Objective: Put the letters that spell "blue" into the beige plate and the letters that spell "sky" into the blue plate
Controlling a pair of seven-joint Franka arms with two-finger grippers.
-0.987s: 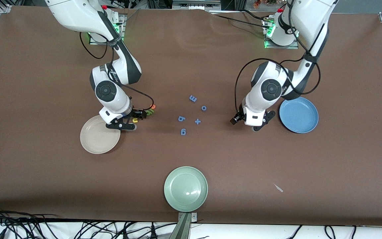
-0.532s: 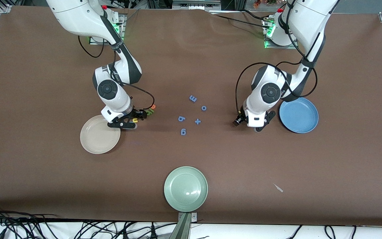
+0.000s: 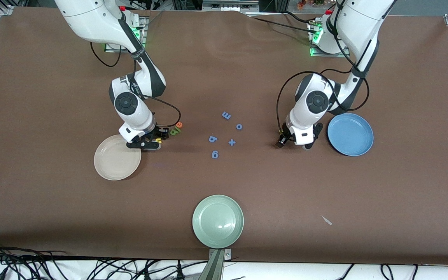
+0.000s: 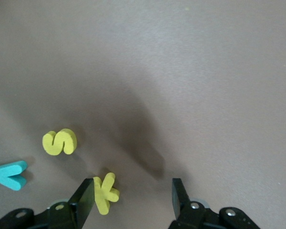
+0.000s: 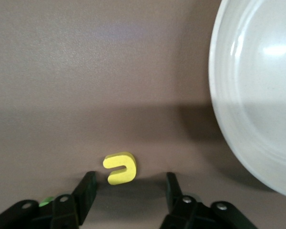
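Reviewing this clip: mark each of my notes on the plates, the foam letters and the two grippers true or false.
1. The round beige plate holds no letters. True.
2. The right gripper is shut on the yellow foam u. False: its fingers stand apart, the u on the table between them.
3. The yellow foam k lies inside the round sky-blue plate. False: it lies on the table, by the left gripper, whose fingers are open.
4. The yellow foam s and teal foam y lie on the brown table. True.
5. The pale green plate lies nearer the front camera than both other plates. True.
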